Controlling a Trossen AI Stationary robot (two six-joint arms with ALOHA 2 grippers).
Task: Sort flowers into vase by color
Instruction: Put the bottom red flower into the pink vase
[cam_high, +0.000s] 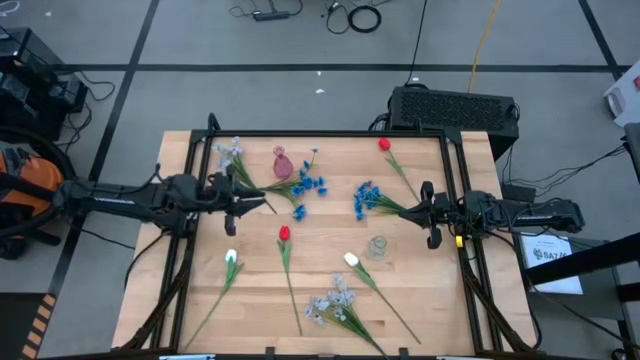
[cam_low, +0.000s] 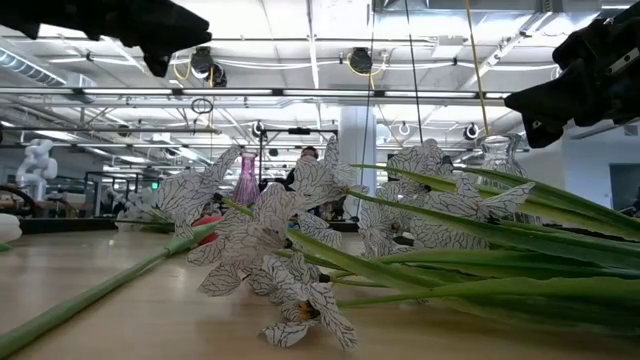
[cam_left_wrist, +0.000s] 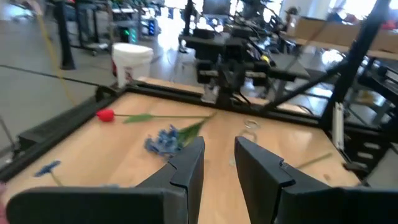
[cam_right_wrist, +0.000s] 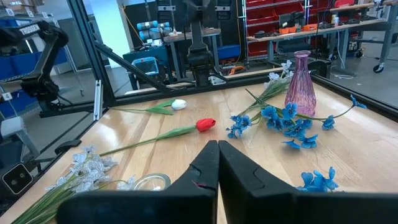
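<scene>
Over at the left edge of the tabletop, the left gripper (cam_high: 236, 205) hangs above the wood with its fingers (cam_left_wrist: 186, 165) spread and nothing between them. Just beyond its tips lies a blue spray (cam_high: 310, 185), stem running roughly toward the gripper, and the pink vase (cam_high: 282, 162) stands near the far edge beside a pale lavender-white spray (cam_high: 230, 152). A white tulip (cam_high: 231, 257) lies toward the near left corner, stem slanting to the near edge.

Mid-table, a red tulip (cam_high: 284, 234) lies with its stem pointing to the near edge, another white tulip (cam_high: 351, 261) angles toward the near right, and a second pale spray (cam_high: 335, 303) sits at the near edge. A clear glass vase (cam_high: 378, 246) stands right of centre.

Further right, a second blue spray (cam_high: 368, 197) lies with its long axis straight along the right gripper's reach, stem end at the right gripper (cam_high: 428, 213), whose fingers (cam_right_wrist: 208, 168) are pressed together; I cannot tell whether the stem is pinched. That arm is plainly nearer this spray. A red tulip (cam_high: 384, 145) rests by the far right corner.

The tabletop (cam_high: 200, 290) is pale wood in a dark frame; beyond it, a workshop with racks and ceiling lights.
</scene>
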